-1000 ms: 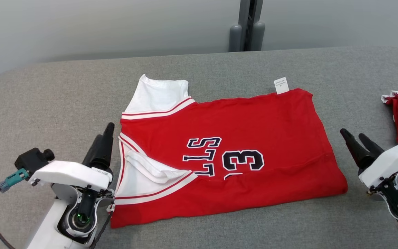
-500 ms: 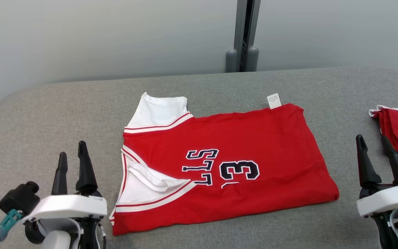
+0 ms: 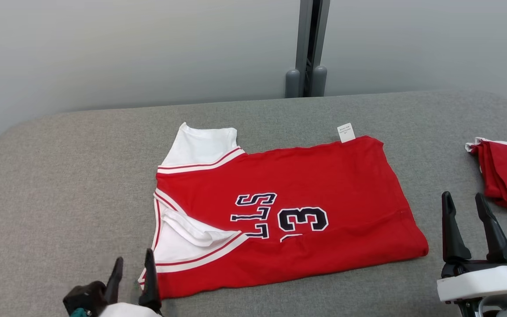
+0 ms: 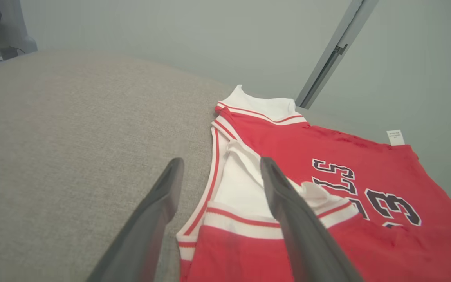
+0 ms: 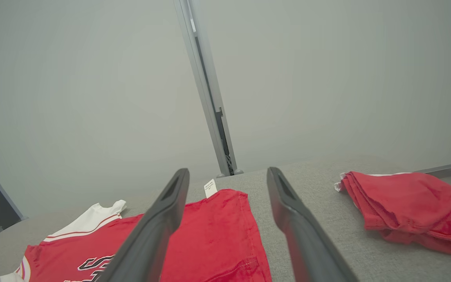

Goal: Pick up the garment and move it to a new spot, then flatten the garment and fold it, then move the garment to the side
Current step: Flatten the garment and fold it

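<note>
Beside the jersey [image 3: 324, 176], left tool [image 3: 134, 257] and right tool [image 3: 463, 196] hang released; next fold likely wants matched corner grips.

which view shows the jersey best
Head view: the jersey lies nearly whole, number and both ends visible. Left wrist view: collar end close, one finger across it, near edge cropped. Right wrist view: its far part, partly behind a finger.

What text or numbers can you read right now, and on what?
"LLS": dark letters, sideways, on the red jersey, cut off by a fold.
"3": dark digit beside them on the jersey.
White tag at the jersey's far edge: print too small to read.
</note>
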